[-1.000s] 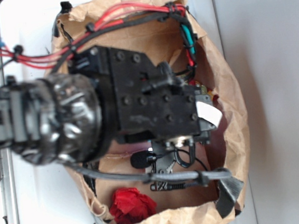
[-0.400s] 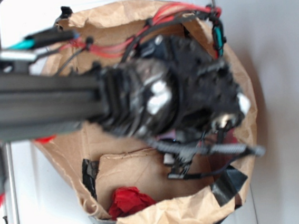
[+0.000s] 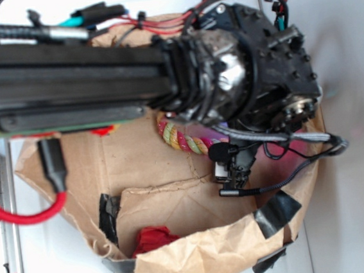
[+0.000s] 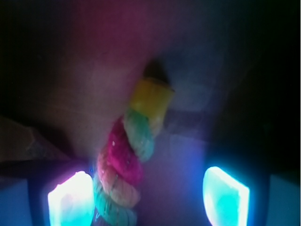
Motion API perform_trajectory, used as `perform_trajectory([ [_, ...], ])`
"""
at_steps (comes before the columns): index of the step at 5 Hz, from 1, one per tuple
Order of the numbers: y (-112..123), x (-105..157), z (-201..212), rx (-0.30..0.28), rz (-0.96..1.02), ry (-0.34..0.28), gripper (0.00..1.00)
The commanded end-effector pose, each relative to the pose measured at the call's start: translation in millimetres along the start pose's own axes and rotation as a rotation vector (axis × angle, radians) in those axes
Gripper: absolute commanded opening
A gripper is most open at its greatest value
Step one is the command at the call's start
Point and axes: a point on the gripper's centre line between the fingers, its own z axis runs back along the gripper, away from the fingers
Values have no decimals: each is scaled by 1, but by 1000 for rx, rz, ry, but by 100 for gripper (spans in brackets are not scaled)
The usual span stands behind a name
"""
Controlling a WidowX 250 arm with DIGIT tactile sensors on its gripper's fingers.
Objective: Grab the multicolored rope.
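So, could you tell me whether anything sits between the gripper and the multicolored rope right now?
Nothing visible does. In the wrist view the multicolored rope lies between the fingers of the open gripper, close to the left one, with only bare paper bag floor around it.

Rope (image 3: 183, 138) inside bag (image 3: 201, 264), under arm (image 3: 67, 83)

Red, yellow and green twisted multicolored rope (image 3: 181, 136), brown paper bag (image 3: 201, 264), red crumpled cloth (image 3: 152, 238)
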Motion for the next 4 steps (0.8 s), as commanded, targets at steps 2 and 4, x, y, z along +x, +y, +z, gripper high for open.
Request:
perform_trajectory([
  [2,30,20,26,54,32,-69,0],
  [4,26,6,39,29,93,-75,0],
])
